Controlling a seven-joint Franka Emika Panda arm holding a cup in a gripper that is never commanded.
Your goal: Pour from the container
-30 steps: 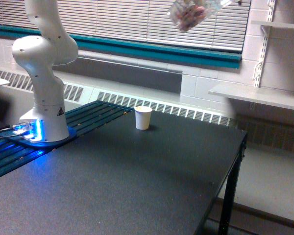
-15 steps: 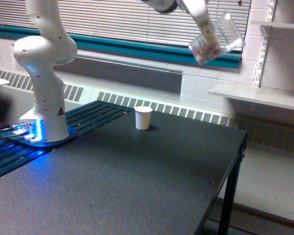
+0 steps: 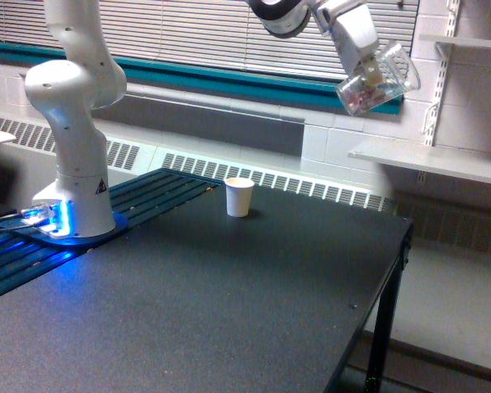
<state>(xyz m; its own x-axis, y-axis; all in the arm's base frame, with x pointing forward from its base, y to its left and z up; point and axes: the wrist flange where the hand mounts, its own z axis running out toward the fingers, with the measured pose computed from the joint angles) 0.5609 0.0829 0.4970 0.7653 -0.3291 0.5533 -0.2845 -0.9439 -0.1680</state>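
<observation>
One cup (image 3: 239, 197) sits on the desk (image 3: 229, 295); my hand (image 3: 367, 70) is clamped on the container (image 3: 376, 79), tilted high, well off to its right, so no spill yet.

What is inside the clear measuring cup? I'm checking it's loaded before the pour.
Small pinkish and white bits sit in the tilted measuring cup. The pincer hides part of it.

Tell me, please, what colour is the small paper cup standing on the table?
White; the paper cup shows plainly against the black table in the exterior view.
</observation>
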